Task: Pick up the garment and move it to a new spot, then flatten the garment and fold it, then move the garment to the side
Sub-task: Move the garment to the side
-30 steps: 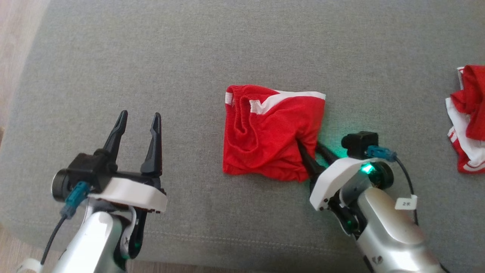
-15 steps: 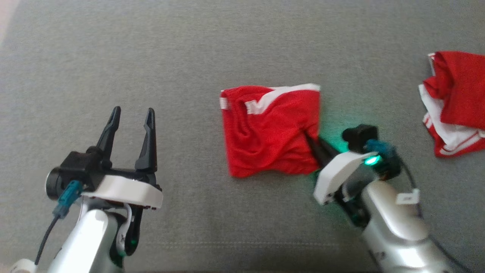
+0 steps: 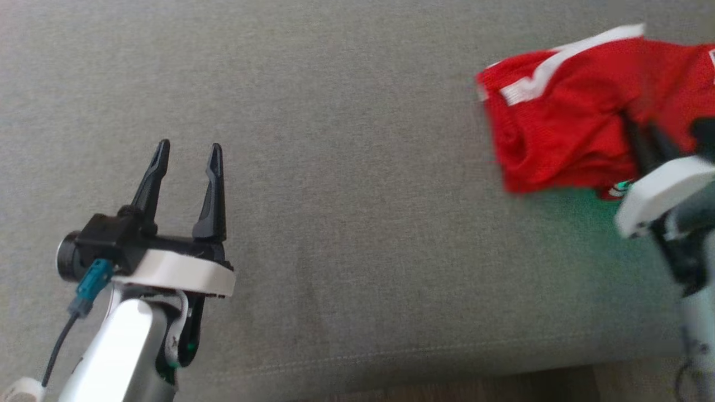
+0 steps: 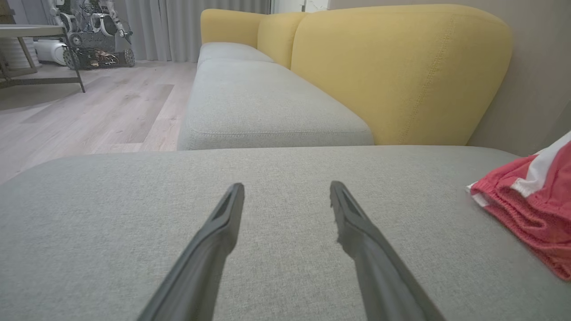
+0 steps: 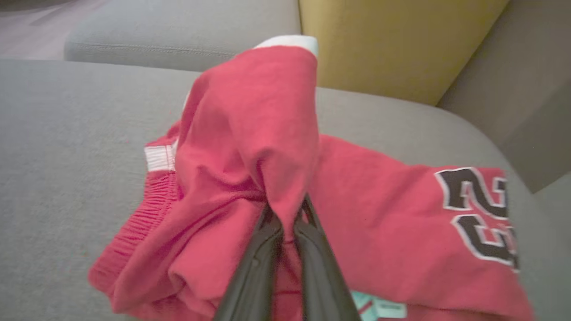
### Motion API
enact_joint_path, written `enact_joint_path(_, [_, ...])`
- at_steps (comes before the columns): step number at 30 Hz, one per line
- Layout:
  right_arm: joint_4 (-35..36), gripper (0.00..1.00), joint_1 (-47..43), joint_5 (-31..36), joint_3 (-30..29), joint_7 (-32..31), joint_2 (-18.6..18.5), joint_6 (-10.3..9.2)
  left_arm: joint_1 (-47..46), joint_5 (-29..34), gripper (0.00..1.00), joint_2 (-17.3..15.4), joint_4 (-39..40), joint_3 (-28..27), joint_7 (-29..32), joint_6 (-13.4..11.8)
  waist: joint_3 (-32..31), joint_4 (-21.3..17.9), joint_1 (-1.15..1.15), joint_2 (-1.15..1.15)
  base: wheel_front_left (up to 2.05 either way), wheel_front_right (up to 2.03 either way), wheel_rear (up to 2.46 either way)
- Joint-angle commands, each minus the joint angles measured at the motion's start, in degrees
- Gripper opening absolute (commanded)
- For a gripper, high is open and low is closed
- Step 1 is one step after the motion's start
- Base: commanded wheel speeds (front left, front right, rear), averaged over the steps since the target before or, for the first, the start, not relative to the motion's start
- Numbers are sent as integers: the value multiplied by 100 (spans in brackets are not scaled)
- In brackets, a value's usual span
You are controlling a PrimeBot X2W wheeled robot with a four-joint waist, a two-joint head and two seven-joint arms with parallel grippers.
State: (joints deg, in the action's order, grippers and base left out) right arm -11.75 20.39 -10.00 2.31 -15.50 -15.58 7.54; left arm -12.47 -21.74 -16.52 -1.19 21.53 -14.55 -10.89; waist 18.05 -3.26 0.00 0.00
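Right gripper (image 5: 285,209) pinches the bunched, soft red garment (image 5: 250,133), far right on the grey woven cushion (image 3: 335,167); left gripper (image 3: 187,153) gapes wide.

Fold of red garment (image 5: 250,133) tight in the right end effector (image 5: 287,211) (grey cushion (image 5: 67,133) beneath)

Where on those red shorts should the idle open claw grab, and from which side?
Probably the ribbed waistband of the red shorts, from the robot's left: that thick rim faces the open left gripper, clear of the fold the right gripper pinches.
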Motion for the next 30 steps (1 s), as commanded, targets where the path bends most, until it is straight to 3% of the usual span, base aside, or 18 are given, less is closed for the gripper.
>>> enact_joint_path(1, [460,0,-12,77,-183,-205,-222,-5,-283,66,100,-172,222,-225,-43,19,95,-113,0,0,0,0,0])
enact_joint_path(4, [712,0,36,112,-778,-515,-309,-5,-355,90,100,-206,261,-222,-42,34,204,-238,0,0,0,0,0])
enact_joint_path(8, [475,0,275,32,-1088,-561,-293,-5,-447,102,100,-234,294,-214,-24,50,334,-341,0,0,0,0,0])
enact_joint_path(23, [-2171,0,2004,118,-1687,18,-382,-5,-1000,209,100,-320,409,-26,140,223,1094,-411,0,0,0,0,0])
enact_joint_path(29, [-2915,0,2370,249,-1777,331,-414,-5,-1111,208,100,-305,348,12,117,263,1202,-366,0,0,0,0,0])
enact_joint_path(30, [-3023,11,2415,254,-1796,385,-408,-5,-1123,204,100,-304,330,18,114,271,1201,-357,0,0,0,0,0])
